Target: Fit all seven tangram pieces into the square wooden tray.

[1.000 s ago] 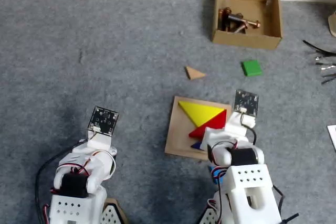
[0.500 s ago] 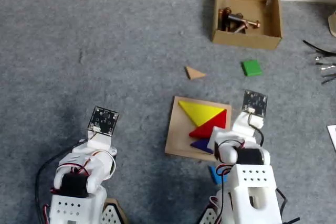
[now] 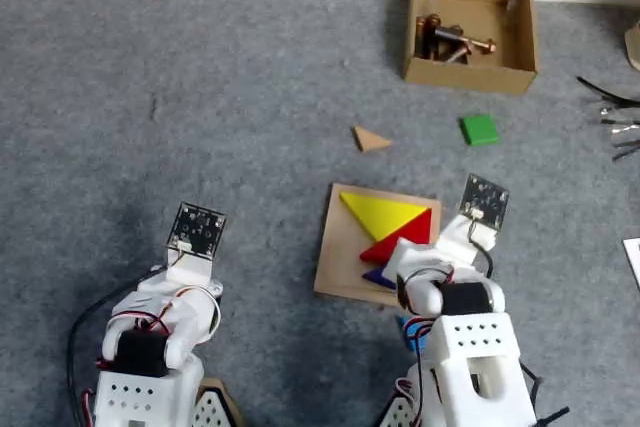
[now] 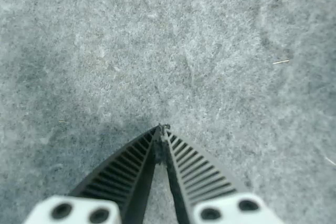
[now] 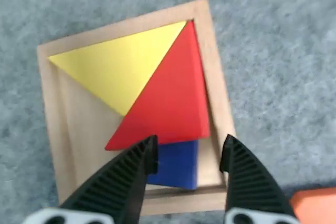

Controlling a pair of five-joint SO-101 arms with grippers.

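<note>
We saw that the right gripper (image 5: 190, 142) had swung back over the blue piece (image 5: 176, 169), which lay in the wooden tray (image 5: 47, 108) beside the red triangle (image 5: 168, 98), between its spread jaws, so we judged a gentle nudge should seat it flush, while the left gripper (image 4: 161, 129) hung clenched over carpet (image 4: 157, 35).

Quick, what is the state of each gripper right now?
Left gripper: closed, holding nothing.
Right gripper: open, empty, above the blue piece in the wooden tray.
</note>
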